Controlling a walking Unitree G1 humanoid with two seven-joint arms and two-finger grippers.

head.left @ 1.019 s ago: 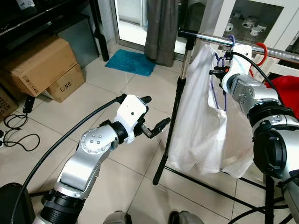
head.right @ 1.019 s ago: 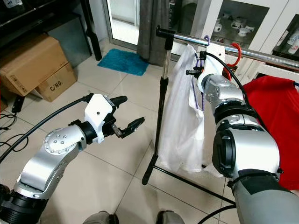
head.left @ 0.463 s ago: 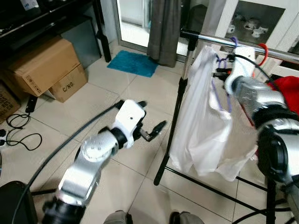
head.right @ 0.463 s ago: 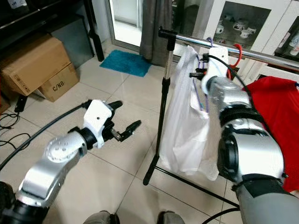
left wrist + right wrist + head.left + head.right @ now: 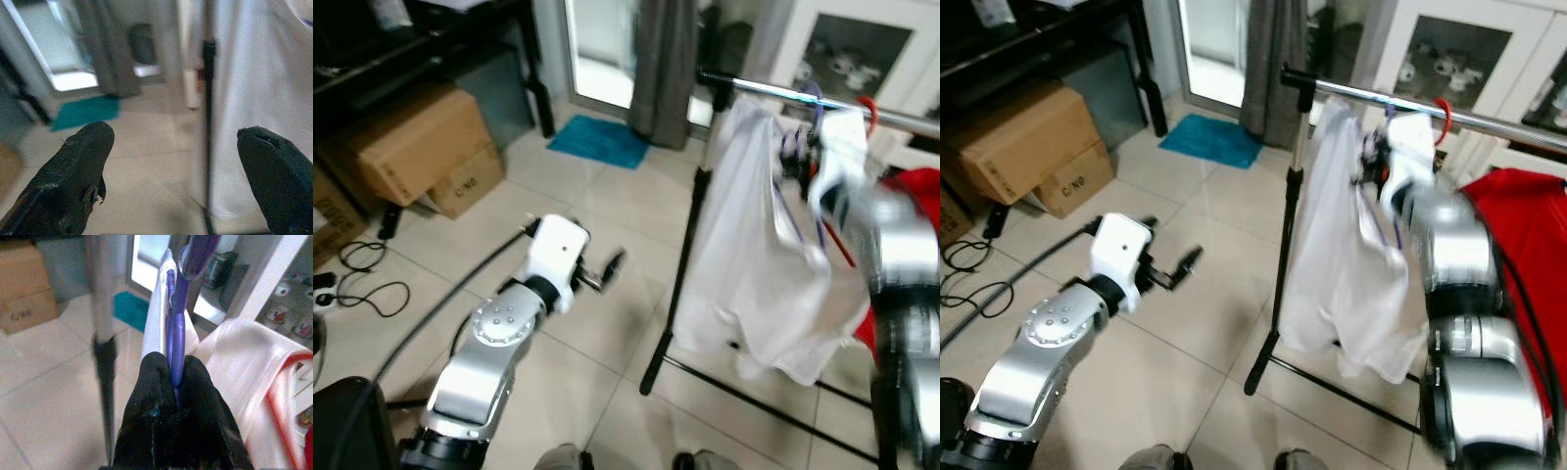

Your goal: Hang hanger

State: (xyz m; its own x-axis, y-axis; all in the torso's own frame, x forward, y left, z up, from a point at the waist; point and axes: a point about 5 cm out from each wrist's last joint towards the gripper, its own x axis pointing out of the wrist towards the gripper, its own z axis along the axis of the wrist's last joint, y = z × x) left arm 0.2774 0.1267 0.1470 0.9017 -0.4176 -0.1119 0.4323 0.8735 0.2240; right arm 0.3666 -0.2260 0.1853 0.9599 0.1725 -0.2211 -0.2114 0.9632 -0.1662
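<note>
**Robot grips purple hanger at clothes rail in tiled room**

A metal clothes rail (image 5: 1351,95) on a black upright stand (image 5: 1280,245) anchors the scene on a tiled floor (image 5: 1205,294). A white garment (image 5: 1342,274) hangs from the rail, draping down beside the upright. Just beyond it along the rail, away from the upright, a red garment (image 5: 1518,255) hangs, with a red hanger hook (image 5: 1444,106) over the bar above it. Behind the rail stand a white glass-fronted cabinet (image 5: 1449,59) and a grey curtain (image 5: 1273,59); a teal mat (image 5: 1211,141) lies on the floor before the curtain. Well apart from the rail, toward the robot's left, two cardboard boxes (image 5: 1023,142) sit below dark shelving, and black cables (image 5: 352,284) trail on the tiles near them.

The robot's right arm, blurred in the head views, reaches up to the rail, its right tool (image 5: 173,394) just under the bar. In the right wrist view its two black fingers (image 5: 149,391) are pressed together on the upper part of the purple hanger (image 5: 175,340), which carries the white garment. The hanger's hook (image 5: 195,252) rises above the tool close to the bar; whether it rests on the rail cannot be told from the blurred frames.

The left arm is held out well above the floor, about halfway up the stand. Its left tool (image 5: 181,166) points toward the upright and the white garment, fingers spread wide apart with nothing between them.
</note>
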